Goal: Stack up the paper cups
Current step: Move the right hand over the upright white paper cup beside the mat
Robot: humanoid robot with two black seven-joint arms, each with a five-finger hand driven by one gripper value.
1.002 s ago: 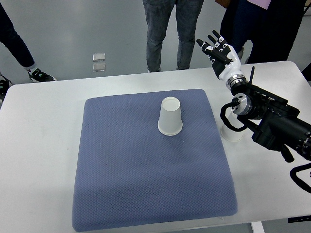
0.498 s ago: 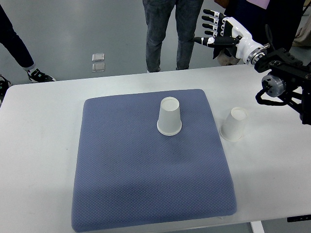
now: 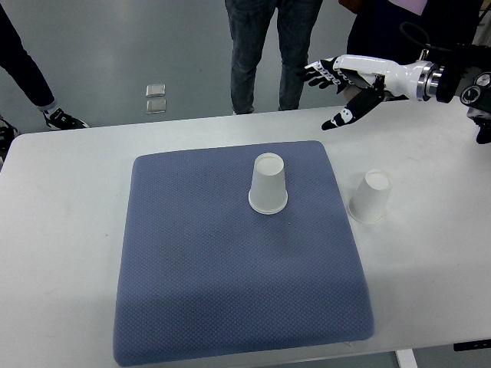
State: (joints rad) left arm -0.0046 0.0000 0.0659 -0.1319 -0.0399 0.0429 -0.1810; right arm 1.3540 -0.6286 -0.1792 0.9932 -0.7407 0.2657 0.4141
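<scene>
**Two cups upside down, hand raised and empty**

Two paper cups are in play, both standing mouth-down with the closed base up. One cup [image 3: 268,184] sits on the blue mat [image 3: 230,284], below and to the left of the right hand [image 3: 349,77] as the top view shows it. The other cup [image 3: 370,197] stands on the bare white bench [image 3: 69,230], just off the mat's right edge and almost straight below the hand. The two cups are near each other but clearly apart, with the mat's border between them.

Standing inverted, each cup offers a narrow top and a wide rim at the bottom, so it seems one can be lifted and lowered over the other to nest. The mat probably marks the working area and gives a soft, non-slip base for the stack; on that reading the cup on the bench is the one to bring over.

The right hand comes in from the picture's right edge on a white forearm and hangs over the far edge of the bench, well above and beyond both cups. Its fingers are spread wide, the thumb pointing down toward the bench, and it holds nothing and touches nothing. The left arm does not show.

Beyond the bench, the legs of people standing on the grey floor [image 3: 115,46] are visible.
</scene>
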